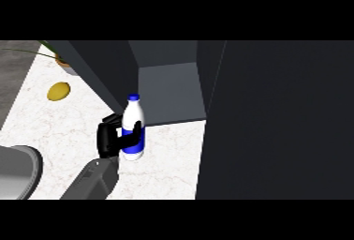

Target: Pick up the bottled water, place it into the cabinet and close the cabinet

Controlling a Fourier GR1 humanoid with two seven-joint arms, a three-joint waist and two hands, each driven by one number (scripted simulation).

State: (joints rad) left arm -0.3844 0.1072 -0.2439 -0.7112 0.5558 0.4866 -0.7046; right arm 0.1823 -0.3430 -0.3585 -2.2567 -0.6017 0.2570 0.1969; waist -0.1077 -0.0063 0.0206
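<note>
While my left hand (110, 138) curls round the bottled water (133, 127), the bottle stands upright on the marble worktop (48, 126), just in front of the open cabinet (169, 93). Its blue cap points up, and its blue label sits between my thumb and fingers. A yellow lemon (59, 91) lies well apart to the left, near a potted plant (63, 61).

Bottled water (133, 129): white body, blue cap, blue label band low down. Upright, leaning slightly, clasped at mid-body by left hand (110, 138). Sits right at front edge of open cabinet (169, 93), cap overlapping grey interior. Probably still on the counter, hard to confirm.
</note>
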